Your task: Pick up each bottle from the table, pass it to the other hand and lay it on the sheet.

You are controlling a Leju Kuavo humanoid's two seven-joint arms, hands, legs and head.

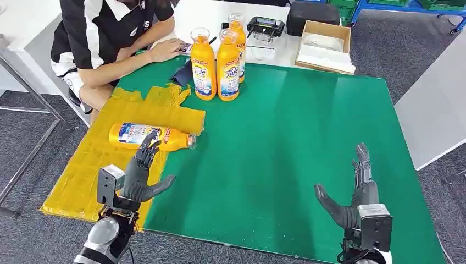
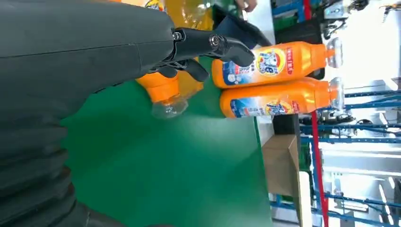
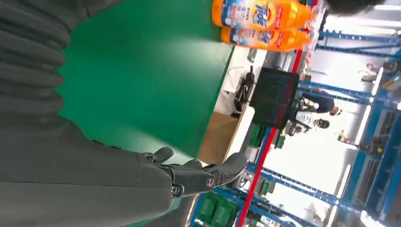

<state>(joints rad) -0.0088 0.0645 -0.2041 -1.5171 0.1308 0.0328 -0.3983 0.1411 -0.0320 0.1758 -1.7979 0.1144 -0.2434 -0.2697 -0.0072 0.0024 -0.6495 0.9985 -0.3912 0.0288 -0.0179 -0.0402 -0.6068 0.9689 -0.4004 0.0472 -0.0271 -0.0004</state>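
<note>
nearest the robot, the right hand [image 1: 360, 190] hovers high over the bare green desk mat [image 1: 286, 143], its fingers [image 3: 208, 174] spread and holding nothing. the left hand [image 1: 142, 175] sits over the near edge of the yellow crinkled plastic sheet [image 1: 82, 176], its fingers [image 1: 147, 148] also spread and empty, their tips just beside the orange plastic detergent bottle lying on its side [image 1: 151, 137] on that sheet, its clear cap pointing toward the green. whether the tips touch it i cannot tell.

further back, three upright orange plastic detergent bottles with clear caps [image 1: 220, 63] stand close together at the far edge of the green mat, well apart from both hands. they look full of orange liquid, so i judge them fairly heavy, stiff-walled and smooth enough to slip; the labelled middle of the body looks the safest place to hold, with the narrow neck left free for the other hand at the pass. the round body could roll once laid down.

beyond them a person's hand [image 1: 167, 49] rests on the white desk [image 1: 203, 16]. far right, an open brown cardboard box [image 1: 324, 47] holds what looks like white paper or packing.
</note>
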